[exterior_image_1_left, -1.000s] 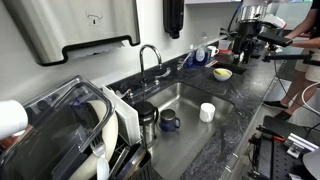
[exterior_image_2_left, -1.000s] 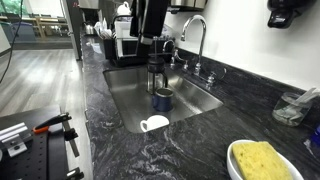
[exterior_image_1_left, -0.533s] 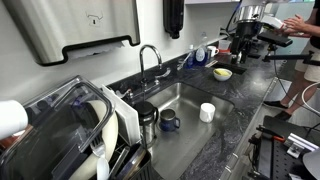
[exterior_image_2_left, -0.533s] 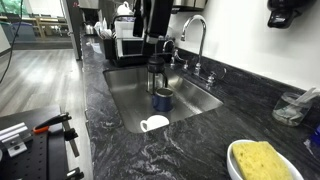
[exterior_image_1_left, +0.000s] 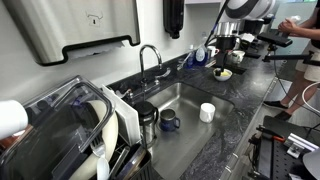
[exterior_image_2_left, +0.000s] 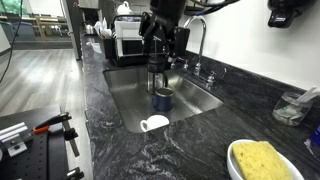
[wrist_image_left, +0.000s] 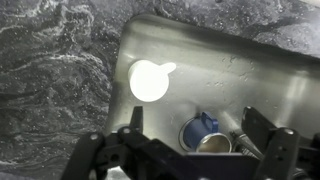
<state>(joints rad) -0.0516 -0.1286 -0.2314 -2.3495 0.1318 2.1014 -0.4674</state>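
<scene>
Gripper: your gripper (exterior_image_2_left: 163, 45) hangs above the sink (exterior_image_2_left: 130, 95), over the half nearer the faucet (exterior_image_2_left: 195, 35), and touches nothing in the basin.
Pincer state: released. You see both fingers (wrist_image_left: 135, 120) spread wide in the wrist view, with only open air between them.
Nearest thing: the blue mug (wrist_image_left: 205, 133) stands upright on the sink floor with its mouth up. In the wrist view it lies below the gap between your fingers, well under them.
Blue mug, exterior views: you find it near the middle of the sink in both exterior views (exterior_image_1_left: 170, 120) (exterior_image_2_left: 162, 99), free of any grip.
French press: a French press stands upright in the sink, just beside the blue mug. Whether the two touch cannot be told.
White cup: the white cup (wrist_image_left: 150, 80) sits on the sink floor, apart from the blue mug and toward the sink wall away from the faucet. Its mouth seems to face down.
Faucet: it rises from the sink's rear rim and curves over the basin (exterior_image_1_left: 150, 60).
Bowl: a bowl holding a yellow sponge (exterior_image_2_left: 265, 160) rests on the counter past one end of the sink, well apart from your gripper.
Dish rack: the dish rack (exterior_image_1_left: 80, 130) stands on the counter at the sink's opposite end.
Counter: dark speckled stone (wrist_image_left: 50, 90) surrounds the sink on the sides shown.
</scene>
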